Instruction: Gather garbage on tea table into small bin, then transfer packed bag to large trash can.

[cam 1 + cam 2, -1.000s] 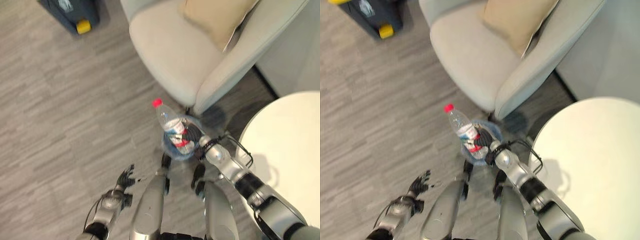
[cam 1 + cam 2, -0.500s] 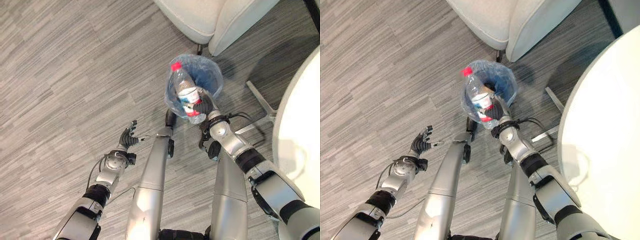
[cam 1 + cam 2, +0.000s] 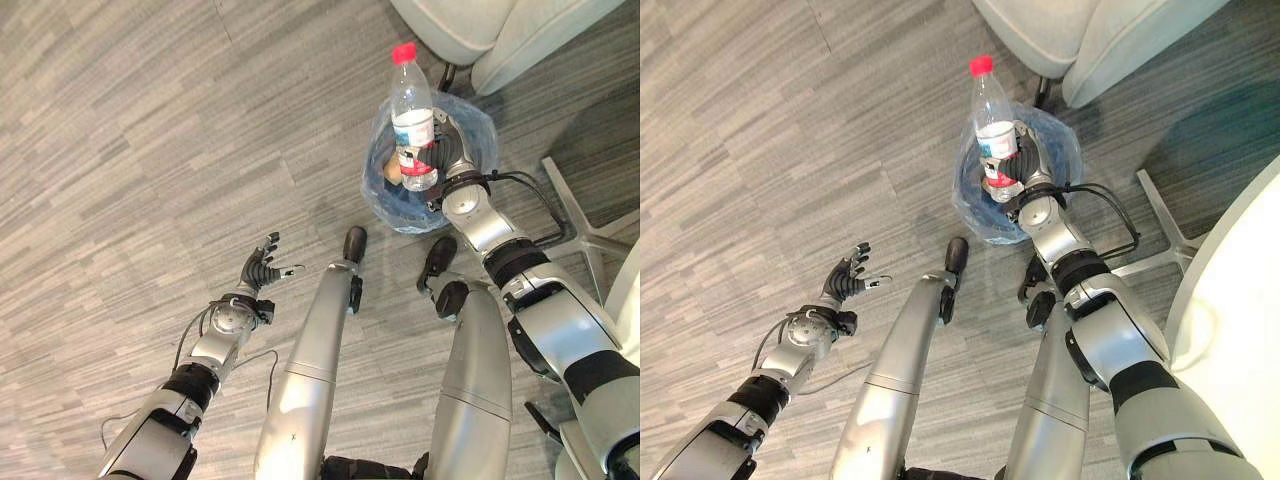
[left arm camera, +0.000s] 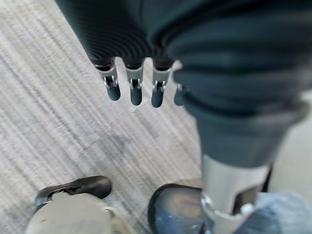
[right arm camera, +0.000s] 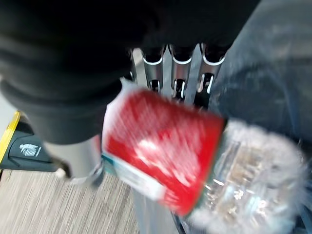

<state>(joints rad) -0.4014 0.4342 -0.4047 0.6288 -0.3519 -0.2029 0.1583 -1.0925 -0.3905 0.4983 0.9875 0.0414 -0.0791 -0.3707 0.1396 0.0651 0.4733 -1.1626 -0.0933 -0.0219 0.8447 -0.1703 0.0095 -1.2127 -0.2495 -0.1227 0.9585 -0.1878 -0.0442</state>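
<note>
One pale armchair (image 3: 500,30) at the top of the head views, and a slice of the round white desk (image 3: 1240,330) on the robot's right. As far as these views show, that slice of the desk is bare, so the gathering looks well along, though most of its top is out of frame. Down on the wood-grain floor (image 3: 130,150) stands one small bin lined with a blue bag (image 3: 475,130), just beside the chair's foot. Held over the bin's mouth is one clear plastic bottle (image 3: 410,115), red cap up, red label round its waist. The right robot hand (image 3: 445,155) has its fingers wrapped round the bottle's lower half, so this piece is not dropped yet. There's something tan inside the bin too, one piece by my count, too small to name. The left robot hand (image 3: 262,270) hangs out over bare floor, fingers spread and loose, nothing in it. By my reckoning, what's left is releasing the bottle, closing the bag, then carrying it to the large trash can.
</note>
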